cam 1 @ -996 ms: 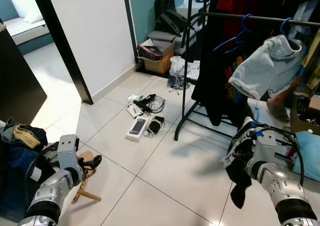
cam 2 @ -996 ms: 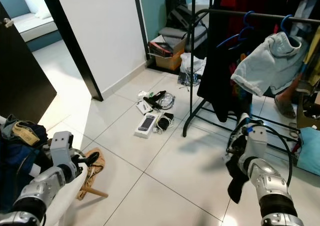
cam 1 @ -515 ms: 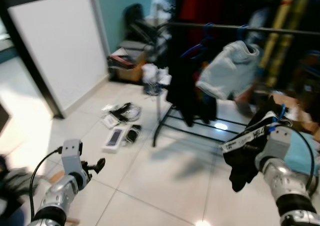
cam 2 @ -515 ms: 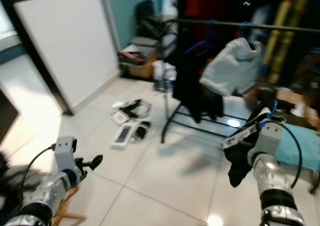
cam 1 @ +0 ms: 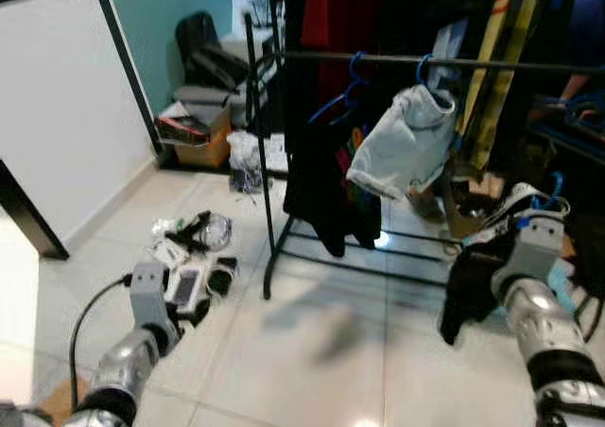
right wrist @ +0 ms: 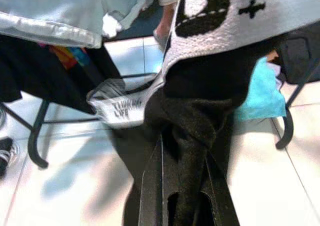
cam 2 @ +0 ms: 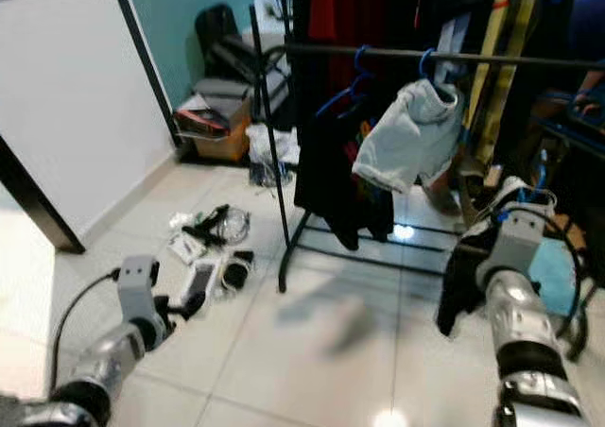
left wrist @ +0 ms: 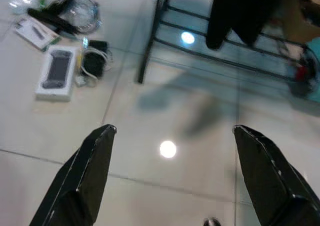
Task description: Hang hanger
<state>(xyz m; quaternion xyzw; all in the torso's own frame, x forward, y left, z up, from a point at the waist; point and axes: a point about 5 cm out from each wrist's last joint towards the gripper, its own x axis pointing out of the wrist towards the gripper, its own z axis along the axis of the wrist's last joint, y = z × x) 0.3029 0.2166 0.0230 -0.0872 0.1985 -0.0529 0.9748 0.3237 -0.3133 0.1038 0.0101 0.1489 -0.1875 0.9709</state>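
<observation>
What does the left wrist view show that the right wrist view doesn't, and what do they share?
Left wrist view: the left gripper open above bare tiles, with a white device box and cables on the floor.

Right wrist view: the right gripper shut on a black garment with a white printed band, and the pale grey shorts hanging close by.

Both: the clothes rack's black base bars and hanging dark clothing.

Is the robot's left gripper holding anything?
No, the left gripper is wide open, with only bare floor tiles between its two black fingers.
</observation>
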